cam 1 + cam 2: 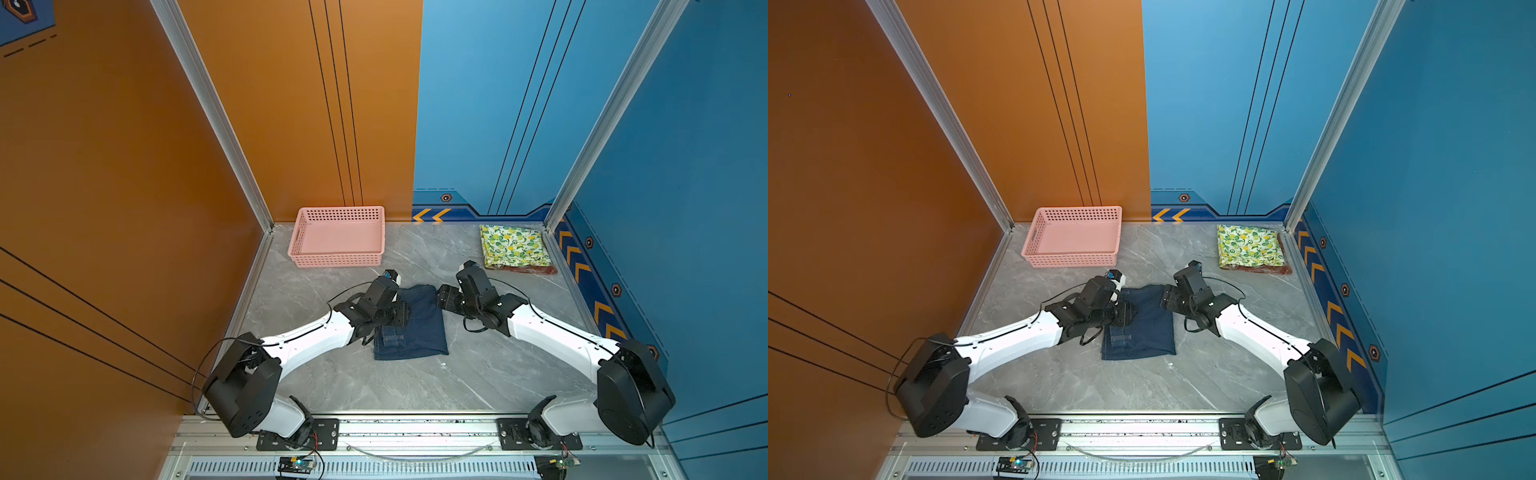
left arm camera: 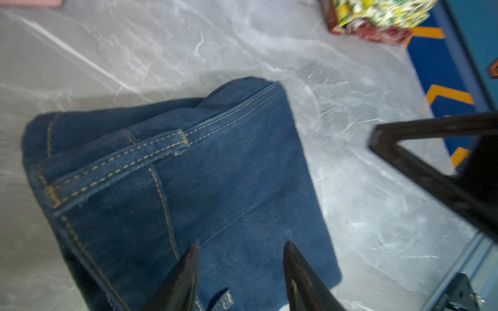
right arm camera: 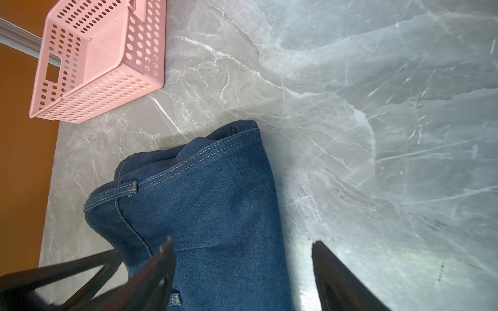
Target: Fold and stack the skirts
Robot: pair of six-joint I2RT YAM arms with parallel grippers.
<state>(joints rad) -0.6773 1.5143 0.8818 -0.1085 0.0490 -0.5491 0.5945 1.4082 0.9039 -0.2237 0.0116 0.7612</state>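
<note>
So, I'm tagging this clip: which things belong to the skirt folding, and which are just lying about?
Belong to the job: dark blue denim skirt; lemon-and-leaf print skirt; rust-red skirt lying beneath the print one.
Just lying about: pink perforated basket.

Light: bright, even, from overhead; both top views sharp, colours full.
Shadows: soft and faint on the desk (image 1: 415, 386) beneath the arms.
Glare: a pale sheen on the marble in the right wrist view, by the right fingers (image 3: 339, 277).
Blur: left wrist view smeared throughout; denim skirt (image 2: 188, 188) stitching soft, lemon-print skirt (image 2: 377, 10) streaked, left fingers (image 2: 183, 277) out of focus.
Distortion: basket (image 3: 142, 53) walls splayed by the wide lens.
</note>
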